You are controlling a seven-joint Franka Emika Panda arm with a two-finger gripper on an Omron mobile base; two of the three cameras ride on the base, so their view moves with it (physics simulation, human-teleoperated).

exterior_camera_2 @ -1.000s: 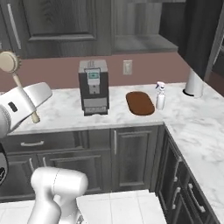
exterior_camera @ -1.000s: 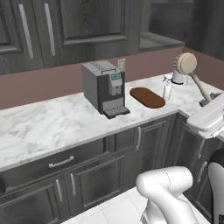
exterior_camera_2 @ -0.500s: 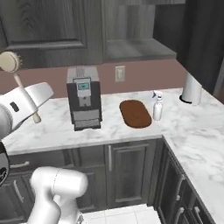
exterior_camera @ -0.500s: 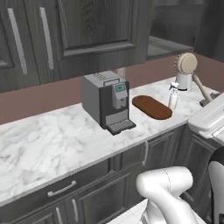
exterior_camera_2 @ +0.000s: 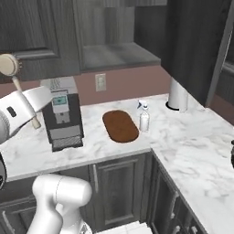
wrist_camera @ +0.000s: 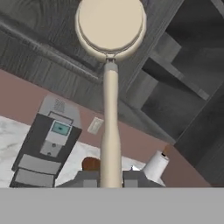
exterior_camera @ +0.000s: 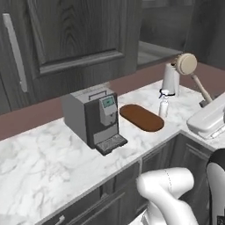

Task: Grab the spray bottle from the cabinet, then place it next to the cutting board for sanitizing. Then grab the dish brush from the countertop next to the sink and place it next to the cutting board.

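Fingers (wrist_camera: 110, 178) were clamped on the dish brush (wrist_camera: 110, 65), carried high. Spray bottle (exterior_camera_2: 144, 119) stood beside the cutting board (exterior_camera_2: 119, 125); lowering the brush beside that board seemed next.

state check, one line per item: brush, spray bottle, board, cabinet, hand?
dish brush: held up in the air, head away from the hand
spray bottle: upright on the countertop, beside the cutting board
cutting board: flat, bare
cabinet: open
hand: shut on the brush handle
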